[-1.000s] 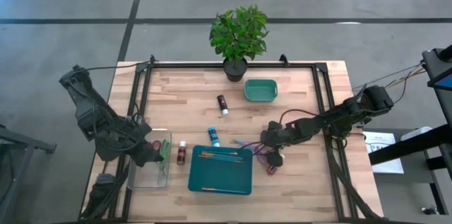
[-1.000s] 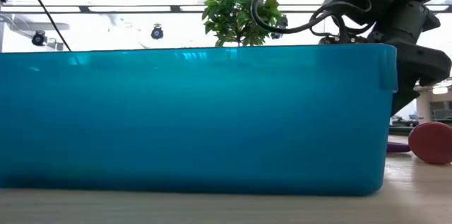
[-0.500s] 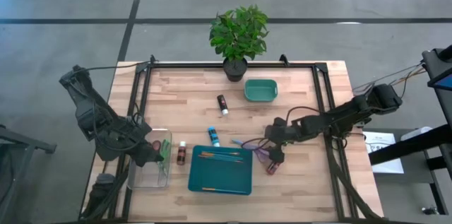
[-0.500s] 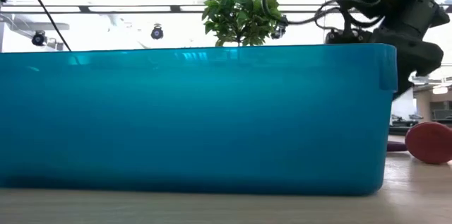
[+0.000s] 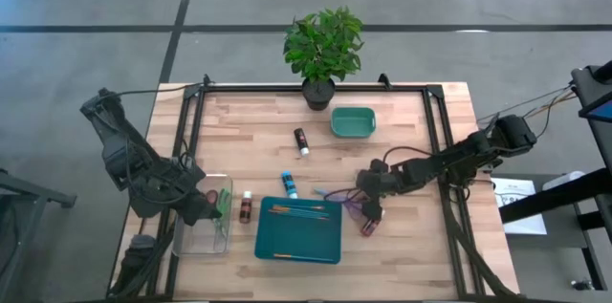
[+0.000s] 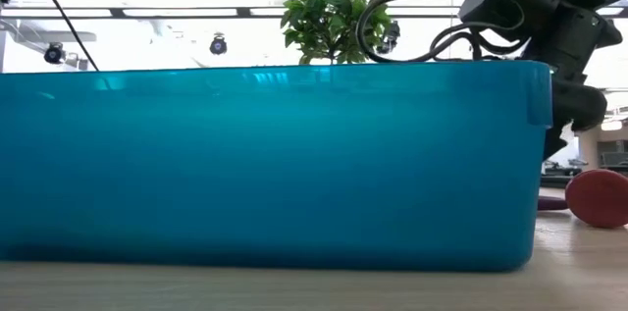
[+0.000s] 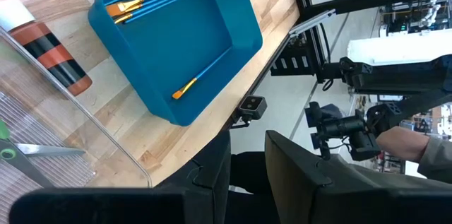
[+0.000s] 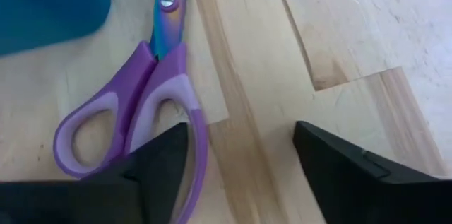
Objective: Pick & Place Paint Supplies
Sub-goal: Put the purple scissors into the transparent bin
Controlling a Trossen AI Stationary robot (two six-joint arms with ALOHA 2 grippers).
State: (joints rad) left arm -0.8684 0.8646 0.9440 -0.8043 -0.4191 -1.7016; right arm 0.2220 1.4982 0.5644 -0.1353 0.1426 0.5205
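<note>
Step in hand: your right gripper [image 5: 367,209] is low over the purple scissors [image 8: 145,100], beside the teal tray [image 5: 297,229]; reads as lining up a pick.
Right fingers: spread apart, one side of a handle loop between them; one finger [image 8: 159,164] overlaps a purple handle loop, the other finger is over bare tabletop [image 8: 282,75].
Left gripper [image 7: 247,164]: parked over the clear bin [image 5: 203,215] at the tabletop's left front; fingers narrow, holding nothing that shows.
Supplies placed: blue-handled brushes [image 5: 298,210] already in the tray.
Supplies loose: blue bottle [image 5: 289,185], dark red bottle [image 5: 246,207], black bottle [image 5: 301,140], pinkish bottle [image 5: 367,226] on the tabletop.
Next move: shift so both fingers straddle the handles, then close; the thin, flat scissors could slip away.
</note>
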